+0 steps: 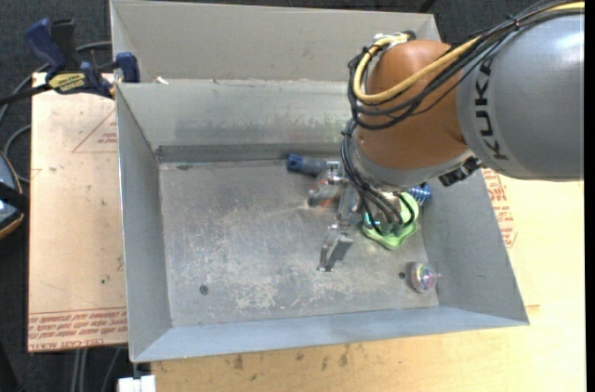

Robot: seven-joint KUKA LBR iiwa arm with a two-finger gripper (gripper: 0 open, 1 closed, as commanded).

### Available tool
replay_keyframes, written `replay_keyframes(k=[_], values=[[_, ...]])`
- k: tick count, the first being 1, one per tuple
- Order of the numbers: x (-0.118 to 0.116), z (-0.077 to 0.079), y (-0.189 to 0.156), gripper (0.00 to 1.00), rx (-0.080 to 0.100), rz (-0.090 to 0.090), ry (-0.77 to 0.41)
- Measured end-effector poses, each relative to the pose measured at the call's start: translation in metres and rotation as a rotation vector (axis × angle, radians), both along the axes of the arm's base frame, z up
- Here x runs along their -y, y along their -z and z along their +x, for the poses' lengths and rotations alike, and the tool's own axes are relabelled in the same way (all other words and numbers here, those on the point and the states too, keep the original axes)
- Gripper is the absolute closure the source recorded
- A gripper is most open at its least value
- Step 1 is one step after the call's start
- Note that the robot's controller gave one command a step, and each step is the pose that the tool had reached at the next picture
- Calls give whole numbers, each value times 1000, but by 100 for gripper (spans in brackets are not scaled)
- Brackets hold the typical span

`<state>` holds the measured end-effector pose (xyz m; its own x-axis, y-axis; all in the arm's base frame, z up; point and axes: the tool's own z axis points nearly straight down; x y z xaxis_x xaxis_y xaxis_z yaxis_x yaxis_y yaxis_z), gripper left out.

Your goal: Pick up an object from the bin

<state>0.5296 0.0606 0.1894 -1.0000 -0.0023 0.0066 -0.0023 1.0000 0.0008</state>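
Observation:
My gripper (331, 256) hangs below the orange wrist cover, right of the bin's middle, with its tip low over bare floor. Just to its right lies a bright green looped thing (391, 232), partly under the arm. A small reddish and silver piece (323, 196) sits just behind the gripper. A small blue thing (299, 163) lies farther back, near the rear wall. A small clear, pinkish ball (422, 279) rests near the front right corner.
A bit of another blue thing (423, 192) peeks out from under the arm at the right. The arm and its cover hide the bin's right rear part. The left half of the floor shows bare grey metal.

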Motion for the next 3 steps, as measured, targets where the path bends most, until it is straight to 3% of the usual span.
replay_keyframes(k=[1,2,3], values=[[66,95,83,0,10,-1,-165],[70,114,95,0,15,8,-174],[69,117,94,100,27,10,-171]])
